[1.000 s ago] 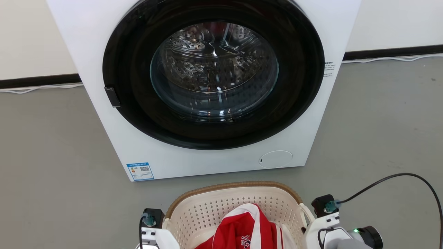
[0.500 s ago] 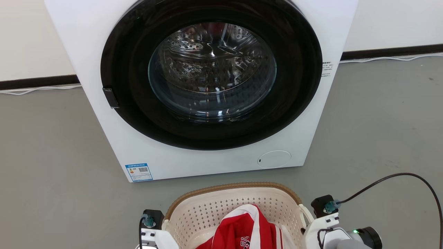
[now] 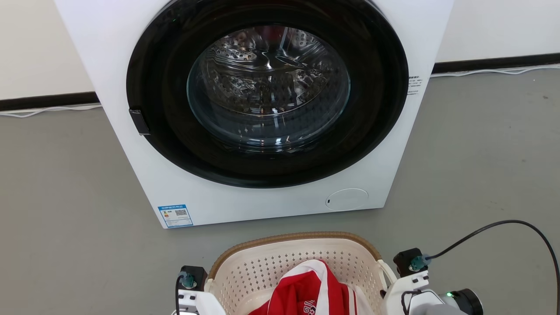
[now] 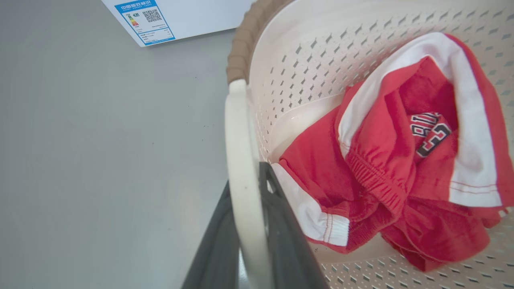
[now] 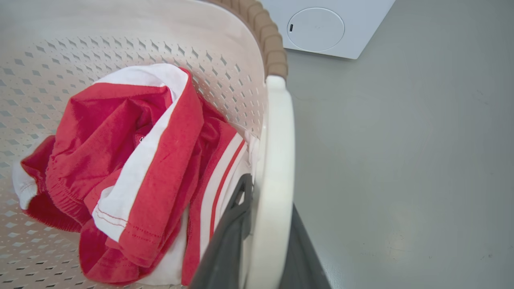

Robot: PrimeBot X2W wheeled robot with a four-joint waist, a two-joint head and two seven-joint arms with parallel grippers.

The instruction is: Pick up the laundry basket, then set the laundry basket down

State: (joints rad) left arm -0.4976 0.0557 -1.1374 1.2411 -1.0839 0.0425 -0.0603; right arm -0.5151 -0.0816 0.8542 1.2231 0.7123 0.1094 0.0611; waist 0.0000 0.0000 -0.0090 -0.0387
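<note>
Head view: you face a white washer [image 3: 262, 109] on a grey floor [image 3: 65, 183], with a cream wall [image 3: 35, 43] behind it. The basket [image 3: 297, 237] is just in front of the washer, with red clothes [image 3: 306, 293] inside. Bare floor lies on both sides of the washer.

Left wrist view: your left gripper [image 4: 245, 178] is clamped on the basket's white handle [image 4: 237, 120], beside open floor.

Right wrist view: your right gripper [image 5: 270, 192] pinches the other handle [image 5: 277, 132], with bare floor beyond it.
</note>
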